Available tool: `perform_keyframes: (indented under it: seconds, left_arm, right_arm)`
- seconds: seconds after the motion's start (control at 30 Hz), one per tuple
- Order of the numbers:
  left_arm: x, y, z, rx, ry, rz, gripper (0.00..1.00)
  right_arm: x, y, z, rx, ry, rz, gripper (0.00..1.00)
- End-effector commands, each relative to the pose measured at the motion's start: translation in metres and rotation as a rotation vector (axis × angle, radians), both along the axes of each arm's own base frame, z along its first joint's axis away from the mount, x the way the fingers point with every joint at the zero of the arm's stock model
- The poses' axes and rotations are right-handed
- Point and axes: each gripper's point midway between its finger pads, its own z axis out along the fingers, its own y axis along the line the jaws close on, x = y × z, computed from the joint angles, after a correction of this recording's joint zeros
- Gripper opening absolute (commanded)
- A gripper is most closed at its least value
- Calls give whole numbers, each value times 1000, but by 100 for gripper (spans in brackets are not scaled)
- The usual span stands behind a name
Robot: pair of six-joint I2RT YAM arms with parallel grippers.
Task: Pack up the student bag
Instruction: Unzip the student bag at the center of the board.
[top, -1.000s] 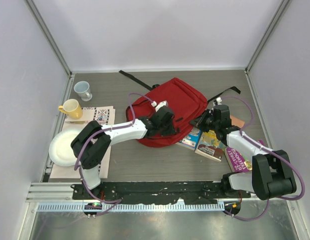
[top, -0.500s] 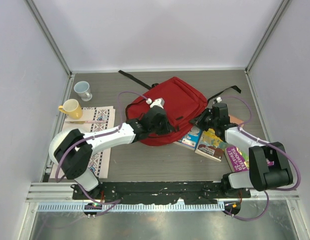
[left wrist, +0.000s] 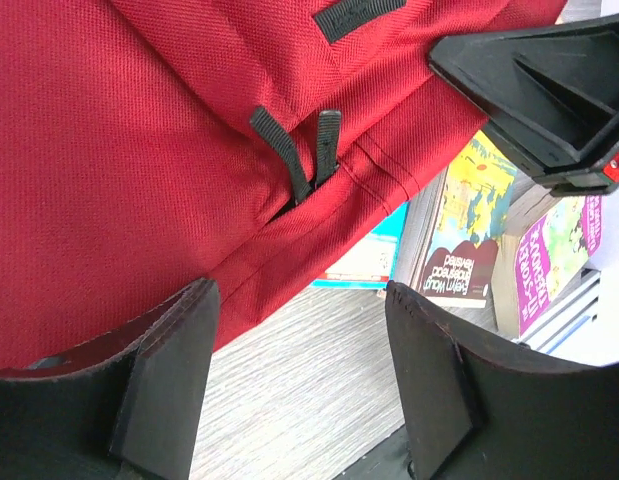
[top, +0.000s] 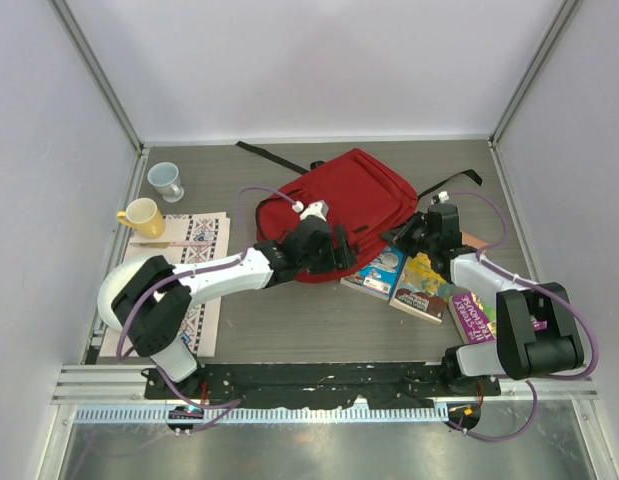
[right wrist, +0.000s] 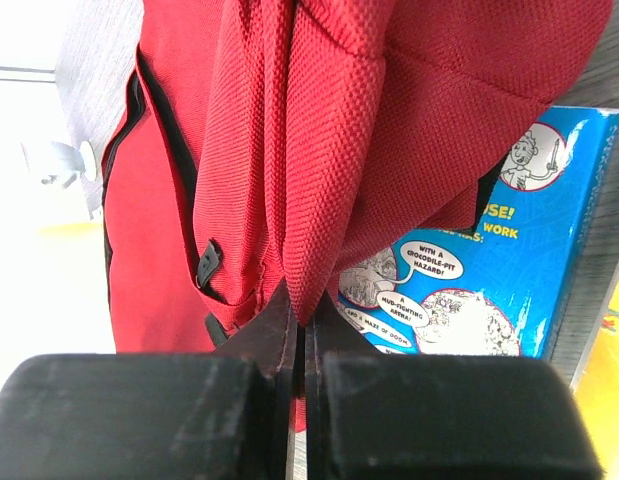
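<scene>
student bag (top: 361, 195) | right fingers (right wrist: 139, 410) clamp its fabric (wrist view) | left fingers (left wrist: 164, 375) apart

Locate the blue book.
Top view: the blue book lies right of centre, at the near-right edge of the student bag, with a yellow-covered book to its right.

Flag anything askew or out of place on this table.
The student bag lies skewed: the right gripper pinches a fold of its near edge, bunching the fabric up above the blue comic book. The other books lie in a loose, overlapping heap beside it, not in the bag. Nothing looks spilled or damaged.
</scene>
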Motion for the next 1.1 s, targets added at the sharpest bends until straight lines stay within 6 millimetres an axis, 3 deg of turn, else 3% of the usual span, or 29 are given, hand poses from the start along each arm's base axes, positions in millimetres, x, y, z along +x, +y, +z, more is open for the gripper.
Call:
perform_keyframes:
  seconds: [0.0, 0.17, 0.33, 0.57, 0.9, 1.07]
  left_arm:
    - [22, -26, 20, -110, -41, 32, 72]
    - [31, -36, 20, -133, -45, 39, 68]
    - [44, -31, 19, -130, -58, 91, 62]
    - [54, -25, 4, -108, -28, 126, 44]
    - [57, -32, -7, -127, -8, 142, 43]
    - [58, -38, -9, -151, 9, 137, 35]
  right_arm:
    - [8, -1, 29, 10, -120, -4, 1]
    - [0, 0, 26, 14, -115, 10, 1]
    - [-6, 0, 23, 17, -111, 18, 1]
    - [-8, 1, 23, 23, -112, 26, 1]
    - [-9, 3, 28, 26, -125, 34, 1]
    - [-9, 3, 27, 25, -122, 34, 1]
